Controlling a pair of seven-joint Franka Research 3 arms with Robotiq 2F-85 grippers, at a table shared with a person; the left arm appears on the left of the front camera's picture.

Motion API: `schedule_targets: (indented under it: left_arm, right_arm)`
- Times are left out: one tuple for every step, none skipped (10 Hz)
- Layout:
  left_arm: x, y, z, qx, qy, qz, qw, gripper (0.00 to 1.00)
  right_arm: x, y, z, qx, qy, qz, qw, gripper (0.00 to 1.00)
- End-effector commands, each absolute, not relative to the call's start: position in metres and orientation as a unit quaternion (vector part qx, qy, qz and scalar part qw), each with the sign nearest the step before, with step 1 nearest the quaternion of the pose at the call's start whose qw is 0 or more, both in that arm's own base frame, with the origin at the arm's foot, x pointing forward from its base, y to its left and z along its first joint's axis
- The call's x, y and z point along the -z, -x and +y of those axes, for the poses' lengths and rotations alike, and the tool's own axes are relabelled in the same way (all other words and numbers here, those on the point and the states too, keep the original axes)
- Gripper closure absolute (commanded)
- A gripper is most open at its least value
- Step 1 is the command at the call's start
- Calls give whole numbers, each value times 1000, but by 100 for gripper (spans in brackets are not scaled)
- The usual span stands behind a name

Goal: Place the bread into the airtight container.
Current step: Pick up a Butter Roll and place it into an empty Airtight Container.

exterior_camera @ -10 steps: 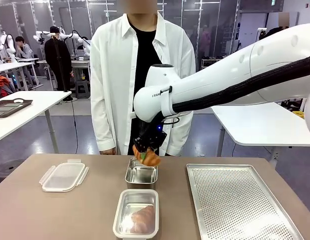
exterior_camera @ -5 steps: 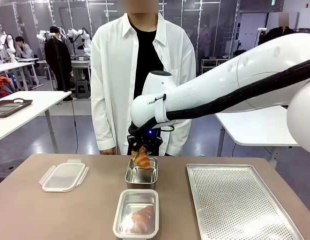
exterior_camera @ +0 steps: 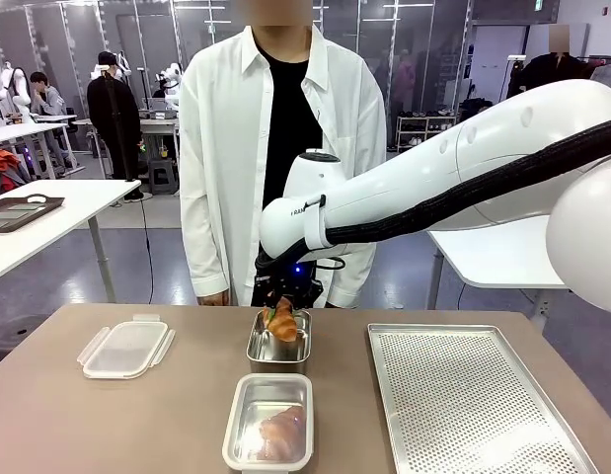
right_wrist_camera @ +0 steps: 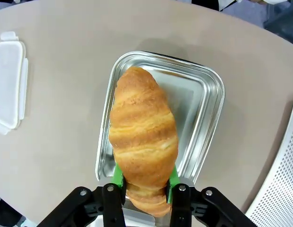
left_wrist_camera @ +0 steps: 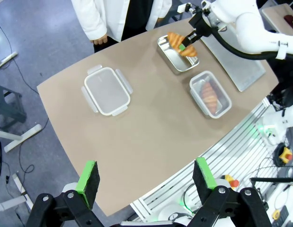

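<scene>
Over the far container (exterior_camera: 278, 353), we hold bread (exterior_camera: 282, 321).
Our right gripper (right_wrist_camera: 145, 177) pinches the bread; our left gripper (left_wrist_camera: 144, 176) hangs spread high above the table (left_wrist_camera: 151, 137).

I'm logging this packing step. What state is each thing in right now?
Right gripper: shut on the bread.
Bread: held over the far container, not released.
Far container: open, unlidded.
Near container: open, a second bread inside.
Lid: off, flat on the table.
Left gripper: open, high above the table.
</scene>
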State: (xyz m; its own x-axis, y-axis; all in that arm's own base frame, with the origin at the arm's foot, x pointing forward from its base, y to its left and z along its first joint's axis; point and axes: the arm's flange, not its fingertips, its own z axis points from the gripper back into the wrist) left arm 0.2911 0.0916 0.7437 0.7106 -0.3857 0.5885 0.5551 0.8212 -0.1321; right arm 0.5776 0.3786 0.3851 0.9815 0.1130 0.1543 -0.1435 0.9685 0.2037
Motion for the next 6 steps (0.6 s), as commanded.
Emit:
schedule_targets:
  left_arm:
    - [-746,-290,93,266,146,-279,911,0]
    - [-746,-290,93,266,146,-279,911,0]
    - [-746,-290,93,266,146,-279,911,0]
    - [-746,-290,93,266,146,-279,911,0]
    - [-746,-290,93,266,146,-279,911,0]
    - [-746,-290,93,266,146,-279,911,0]
  right_arm:
    - [-390,-575,380,-68,-107,-77,989,61]
    - [-390,-575,380,-68,-107,-77,989,61]
    - [-390,-575,380,-68,-107,-77,989,61]
    - [-390,-575,380,-68,-107,-77,989,61]
    - [-386,-576,381,-67,-108,-72,989,61]
    - [-371,-582,383,-58,-108,-54,991,61]
